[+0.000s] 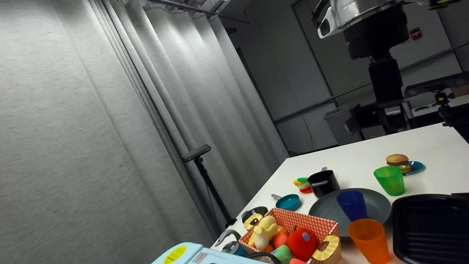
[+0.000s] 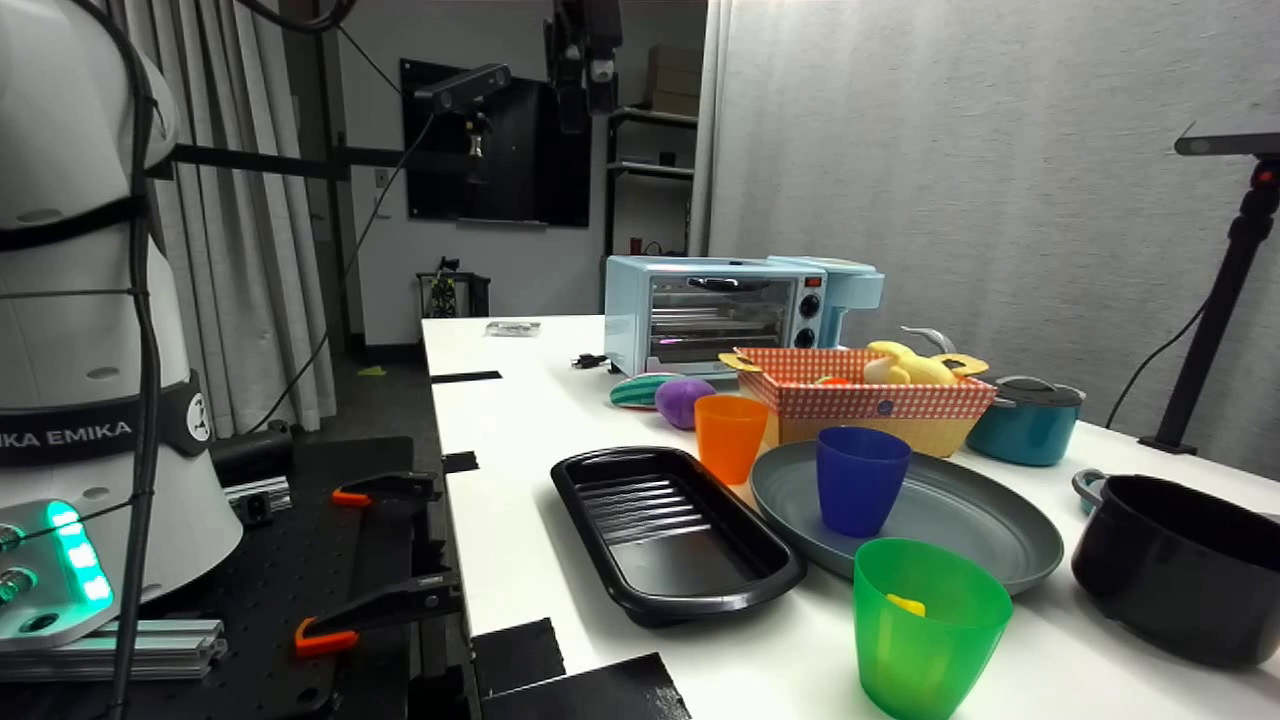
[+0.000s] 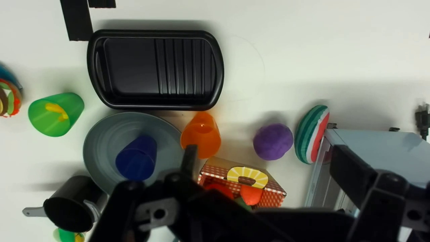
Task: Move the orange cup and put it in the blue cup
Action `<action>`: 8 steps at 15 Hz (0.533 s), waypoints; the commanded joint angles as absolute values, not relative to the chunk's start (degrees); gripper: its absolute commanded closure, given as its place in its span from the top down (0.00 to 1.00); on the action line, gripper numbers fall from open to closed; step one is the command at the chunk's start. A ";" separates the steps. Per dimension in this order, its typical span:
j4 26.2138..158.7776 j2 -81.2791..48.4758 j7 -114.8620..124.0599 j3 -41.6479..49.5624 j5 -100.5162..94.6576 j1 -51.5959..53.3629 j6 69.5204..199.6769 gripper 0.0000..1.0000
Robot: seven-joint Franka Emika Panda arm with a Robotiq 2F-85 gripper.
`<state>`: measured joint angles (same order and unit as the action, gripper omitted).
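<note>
Well, nothing's done yet: in the wrist view the orange cup [image 3: 202, 136] stands just right of the plate [image 3: 104, 141] holding the blue cup [image 3: 137, 158]; the gripper [image 3: 265, 153] gapes wide, clutching nothing. Pick-up and drop-in remain!

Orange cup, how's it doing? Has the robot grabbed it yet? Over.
Gripper open, holding nothing. Orange cup upright beside the grey plate, not yet in the blue cup. Basket and black tray close by, might crowd a grasp.
</note>
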<state>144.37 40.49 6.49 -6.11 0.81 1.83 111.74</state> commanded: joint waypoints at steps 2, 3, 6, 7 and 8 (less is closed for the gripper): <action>144.16 37.48 5.44 -4.89 0.19 1.72 113.06 1.00; 144.43 36.89 5.39 -4.63 0.03 1.54 113.78 1.00; 145.26 35.03 5.84 -4.12 -1.22 0.50 117.52 1.00; 145.67 34.43 5.98 -3.92 -1.75 0.08 119.60 1.00; 146.02 33.68 6.32 -3.89 -2.72 -0.54 121.53 1.00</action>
